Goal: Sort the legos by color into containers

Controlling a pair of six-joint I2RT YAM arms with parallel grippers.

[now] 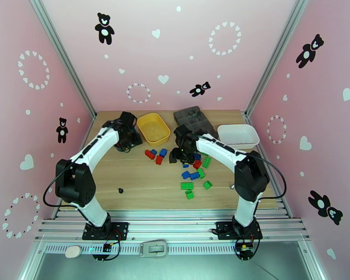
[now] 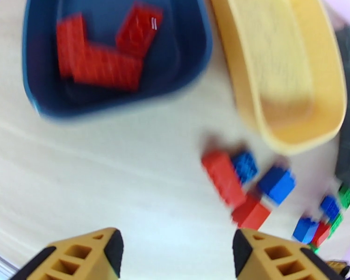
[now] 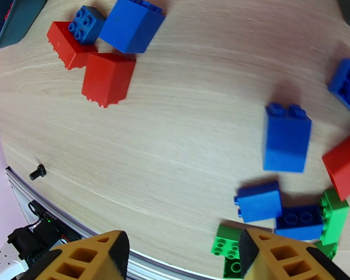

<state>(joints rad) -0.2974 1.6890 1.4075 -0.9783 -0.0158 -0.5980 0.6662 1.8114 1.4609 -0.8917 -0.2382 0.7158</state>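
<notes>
The left fingers (image 2: 81, 257) stand apart and empty over the pale wooden surface (image 2: 104, 173). At their 11 o'clock, three red studded plastic bricks (image 2: 100, 57) lie in the dark blue rounded plastic tray (image 2: 193, 52), so red evidently belongs there. A loose red-and-blue cluster (image 2: 240, 183) sits at 1 o'clock, near the yellow plastic tray (image 2: 287, 141). The right fingers (image 3: 277, 257) are likewise apart, holding nothing, with blue bricks (image 3: 287, 138) at 1 o'clock and green bricks (image 3: 333, 213) just beside one tip.

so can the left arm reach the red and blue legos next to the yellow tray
Probably yes: its fingers are open and empty, with bare table between them and the legos.
</notes>
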